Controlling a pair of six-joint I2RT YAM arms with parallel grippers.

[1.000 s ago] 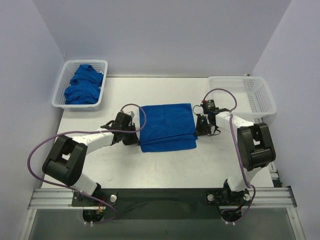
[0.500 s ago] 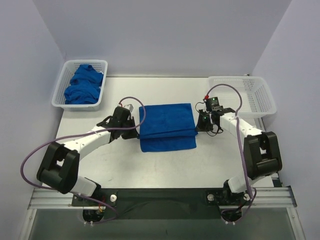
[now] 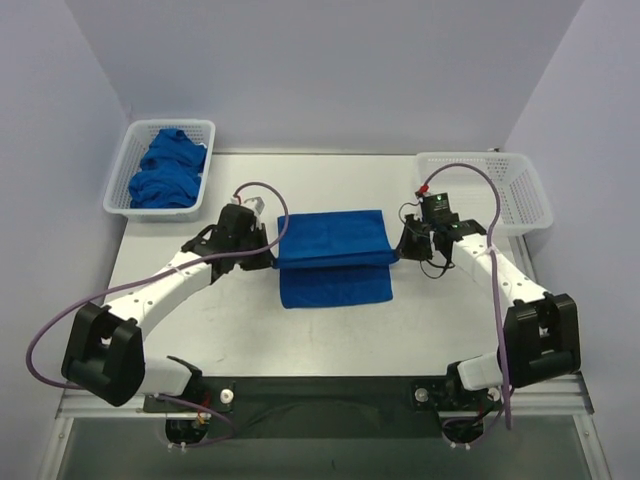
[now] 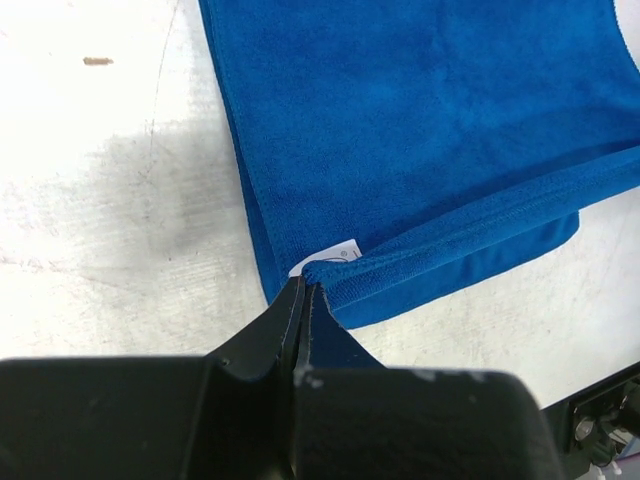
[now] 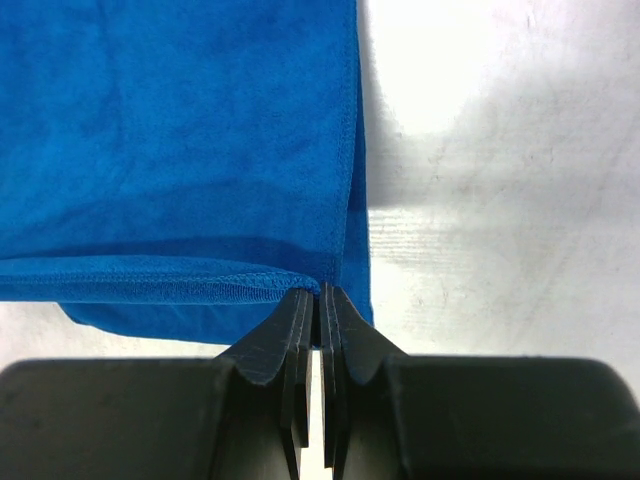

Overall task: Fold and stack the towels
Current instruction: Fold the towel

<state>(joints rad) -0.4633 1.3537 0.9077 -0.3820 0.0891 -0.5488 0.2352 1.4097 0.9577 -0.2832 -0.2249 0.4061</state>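
A blue towel (image 3: 333, 250) lies partly folded in the middle of the table. My left gripper (image 3: 272, 258) is shut on its left corner, seen in the left wrist view (image 4: 305, 285) beside a white label (image 4: 335, 254). My right gripper (image 3: 398, 252) is shut on its right corner, seen in the right wrist view (image 5: 320, 292). The two hold the near edge lifted as a taut fold over the rest of the towel (image 5: 180, 130). A lower layer (image 3: 335, 287) still lies flat towards the near side.
A white basket (image 3: 121, 186) at the back left holds several crumpled blue towels (image 3: 168, 170). An empty white basket (image 3: 487, 190) stands at the back right. Purple cables loop from both arms over the table.
Both grippers have lifted almost straight up, raising the towel's edge. The arms have stretched out further.
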